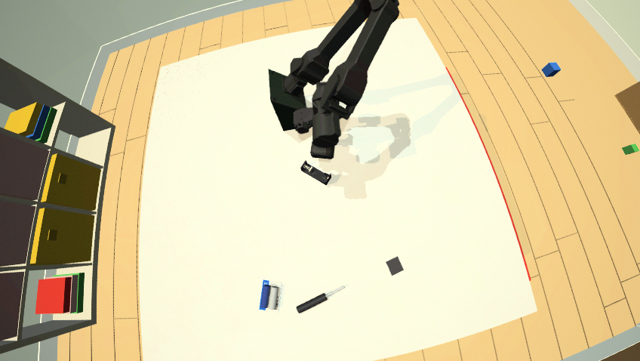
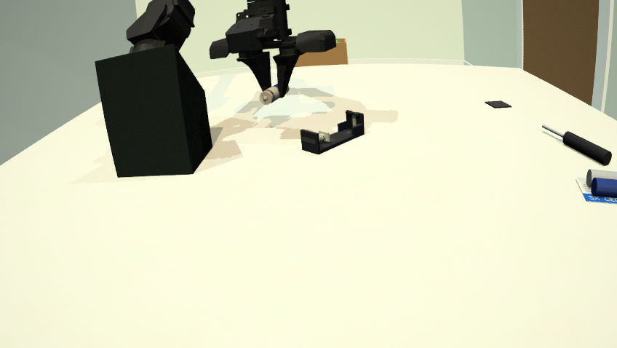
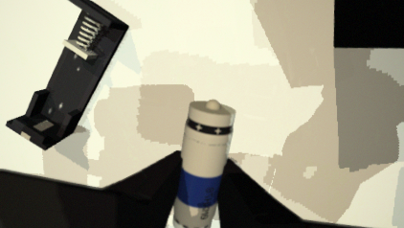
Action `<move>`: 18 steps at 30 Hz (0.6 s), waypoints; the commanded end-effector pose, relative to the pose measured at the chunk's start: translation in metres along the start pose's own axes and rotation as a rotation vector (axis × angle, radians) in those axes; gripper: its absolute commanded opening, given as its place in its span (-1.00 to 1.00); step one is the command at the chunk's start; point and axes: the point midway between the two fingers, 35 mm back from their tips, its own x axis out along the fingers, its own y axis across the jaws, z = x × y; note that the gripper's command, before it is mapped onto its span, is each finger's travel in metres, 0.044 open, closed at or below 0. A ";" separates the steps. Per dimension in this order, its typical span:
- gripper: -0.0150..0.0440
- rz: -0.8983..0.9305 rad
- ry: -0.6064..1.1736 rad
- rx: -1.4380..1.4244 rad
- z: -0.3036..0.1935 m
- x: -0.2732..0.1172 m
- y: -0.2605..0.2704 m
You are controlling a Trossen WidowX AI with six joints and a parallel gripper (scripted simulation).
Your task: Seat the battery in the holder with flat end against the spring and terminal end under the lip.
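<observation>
battery (image 2: pixel 268 95) (image 3: pixel 205 153) aloft, apparently apart from holder edges (image 2: pixel 310 140) (image 3: pixel 102 72) (image 1: pixel 315 173)

The top view looks down from high up, on a slant. It is far back, so it fits the whole white surface (image 1: pixel 201 223) (image 2: pixel 259 259) (image 3: pixel 158 29) and the shelf (image 1: pixel 67 330) on its left. The exterior view sits low, on the shelf's side, and looks across the surface to the far wall (image 2: pixel 388 30). It is closer than the top view. The wrist view rides by the jaws and looks down past them, very near the battery (image 2: pixel 266 96) (image 3: pixel 206 144). All three see the holder (image 1: pixel 315 173) (image 2: pixel 335 141) (image 3: pixel 72 72). The top and exterior views share the screwdriver (image 1: pixel 312 303) (image 2: pixel 586 148).
</observation>
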 end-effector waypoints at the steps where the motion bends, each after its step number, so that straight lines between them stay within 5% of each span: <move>1: -0.27 -0.002 0.002 -0.160 0.000 -0.002 0.006; 18: -0.27 0.000 0.000 -0.944 0.002 -0.010 0.034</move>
